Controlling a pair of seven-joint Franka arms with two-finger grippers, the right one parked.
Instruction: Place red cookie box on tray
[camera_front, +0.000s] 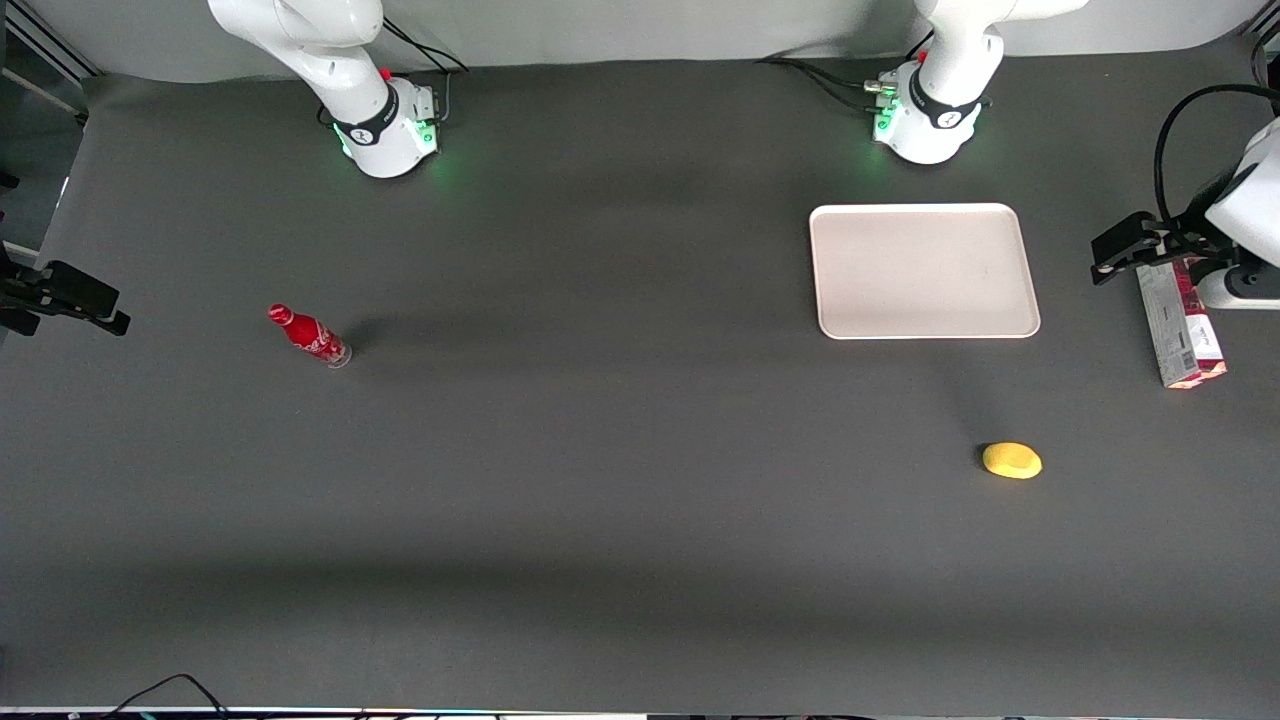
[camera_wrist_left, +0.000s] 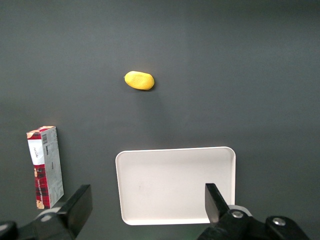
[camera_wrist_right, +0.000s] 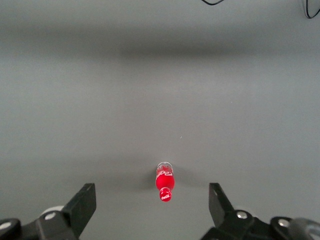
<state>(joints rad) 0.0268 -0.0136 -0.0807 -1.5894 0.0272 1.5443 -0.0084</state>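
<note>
Progress nil: nearest the front camera lies a yellow object (camera_front: 1012, 460); farther off the red cookie box (camera_front: 1180, 325) rests on the table (camera_front: 600, 450), untouched, beside the tray (camera_front: 923, 270), which holds nothing. My gripper (camera_wrist_left: 147, 205) hovers above both, fingers (camera_wrist_left: 80, 202) wide apart and empty.

The small red soda bottle (camera_front: 309, 336) carries a white script logo along its side, too small to read letter by letter. The red cookie box (camera_wrist_left: 45, 166) shows a barcode and fine print on its pale side; none of that print can be read.
</note>
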